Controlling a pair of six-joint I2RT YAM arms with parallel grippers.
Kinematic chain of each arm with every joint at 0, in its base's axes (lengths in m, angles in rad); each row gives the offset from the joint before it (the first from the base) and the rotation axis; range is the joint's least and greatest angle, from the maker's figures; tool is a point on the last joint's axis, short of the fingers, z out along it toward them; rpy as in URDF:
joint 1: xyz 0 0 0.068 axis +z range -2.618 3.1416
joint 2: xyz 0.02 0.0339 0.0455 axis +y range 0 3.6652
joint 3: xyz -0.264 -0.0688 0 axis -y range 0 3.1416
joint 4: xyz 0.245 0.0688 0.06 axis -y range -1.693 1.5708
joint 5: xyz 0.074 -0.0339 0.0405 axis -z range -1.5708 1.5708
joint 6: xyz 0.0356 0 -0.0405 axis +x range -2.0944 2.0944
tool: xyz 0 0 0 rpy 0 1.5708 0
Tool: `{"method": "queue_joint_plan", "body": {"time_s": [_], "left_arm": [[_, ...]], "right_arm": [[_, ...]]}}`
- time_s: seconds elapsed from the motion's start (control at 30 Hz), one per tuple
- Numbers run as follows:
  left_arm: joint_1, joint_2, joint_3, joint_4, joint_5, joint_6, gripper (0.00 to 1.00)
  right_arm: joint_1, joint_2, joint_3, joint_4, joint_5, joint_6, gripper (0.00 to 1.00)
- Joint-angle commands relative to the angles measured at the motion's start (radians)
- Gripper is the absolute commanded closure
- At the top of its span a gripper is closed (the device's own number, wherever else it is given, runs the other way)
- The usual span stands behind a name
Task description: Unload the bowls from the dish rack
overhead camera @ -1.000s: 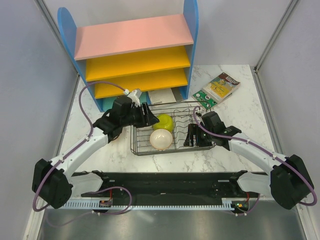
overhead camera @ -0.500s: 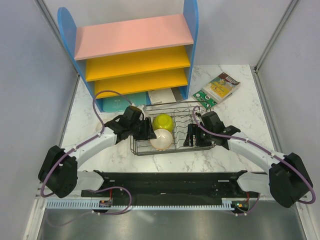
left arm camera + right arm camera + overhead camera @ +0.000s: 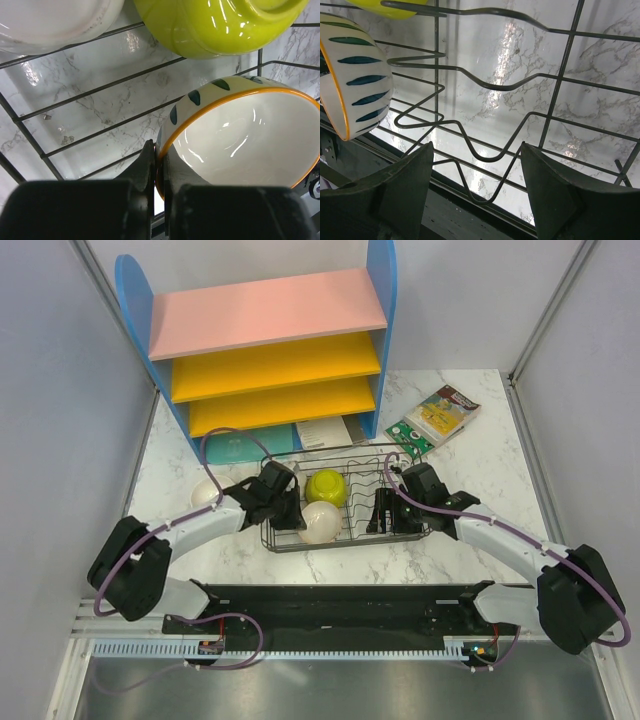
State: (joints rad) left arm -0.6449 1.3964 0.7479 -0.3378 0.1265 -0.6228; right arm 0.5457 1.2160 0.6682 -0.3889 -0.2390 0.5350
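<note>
Left wrist view first: the left gripper (image 3: 159, 162) is pinched tight on the rim of the patterned bowl (image 3: 245, 135). One finger (image 3: 146, 165) presses the leaf-marked outer wall and the other sits inside, right on the orange edge. That bowl stands tipped on its side in the dish rack (image 3: 95, 90), and the yellow-green bowl (image 3: 215, 25) sits just beyond it.

Up in the top view, the left arm (image 3: 190, 528) reaches low across the table (image 3: 480, 470), with its wrist at the rack's left end. A white bowl (image 3: 205, 492) rests on the marble just left of the rack, beside that arm.

Over to the right wrist view: the right gripper (image 3: 477, 192) has its jaws spread wide, gripping nothing, with only rack wire beneath. Whether the fingers touch the wire, I cannot tell. The right arm (image 3: 500, 535) angles in from the right, with its wrist tipped down over the rack's right half.
</note>
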Motion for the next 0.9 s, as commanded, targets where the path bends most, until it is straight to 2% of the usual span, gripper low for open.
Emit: {"method": "queue_joint_plan", "body": {"time_s": [0.0, 0.2, 0.3, 0.33, 0.4, 0.43, 0.5, 0.53, 0.73, 0.87], "left_arm": [[-0.009, -0.075, 0.005, 0.054, -0.007, 0.017, 0.98], [-0.009, -0.184, 0.047, 0.028, -0.076, 0.029, 0.98], [-0.007, -0.260, 0.103, -0.070, -0.218, 0.029, 0.98], [-0.006, -0.296, 0.123, -0.113, -0.323, 0.029, 0.98], [0.004, -0.322, 0.192, -0.244, -0.440, 0.028, 0.98], [0.033, -0.344, 0.224, -0.282, -0.534, 0.029, 0.98], [0.085, -0.367, 0.240, -0.366, -0.596, 0.029, 0.98], [0.147, -0.379, 0.238, -0.386, -0.629, 0.034, 0.98], [0.390, -0.412, 0.206, -0.461, -0.633, 0.127, 0.98], [0.467, -0.410, 0.186, -0.442, -0.594, 0.153, 0.98]], "right_arm": [[-0.001, 0.004, 0.016, 0.013, -0.005, 0.003, 0.22], [0.000, -0.001, 0.008, 0.013, -0.003, 0.006, 0.22], [-0.003, -0.018, 0.002, 0.013, -0.002, 0.006, 0.23], [-0.001, -0.021, -0.001, 0.012, -0.002, 0.006, 0.23], [-0.001, -0.026, -0.004, 0.012, -0.002, 0.006, 0.23], [-0.001, -0.026, -0.005, 0.012, -0.006, 0.006, 0.22], [-0.001, -0.023, -0.007, 0.012, -0.009, 0.005, 0.23], [-0.001, -0.023, -0.010, 0.013, -0.010, 0.005, 0.22], [-0.001, -0.024, -0.019, 0.019, -0.017, 0.006, 0.22], [-0.001, -0.016, -0.022, 0.022, -0.023, 0.002, 0.22]]}}
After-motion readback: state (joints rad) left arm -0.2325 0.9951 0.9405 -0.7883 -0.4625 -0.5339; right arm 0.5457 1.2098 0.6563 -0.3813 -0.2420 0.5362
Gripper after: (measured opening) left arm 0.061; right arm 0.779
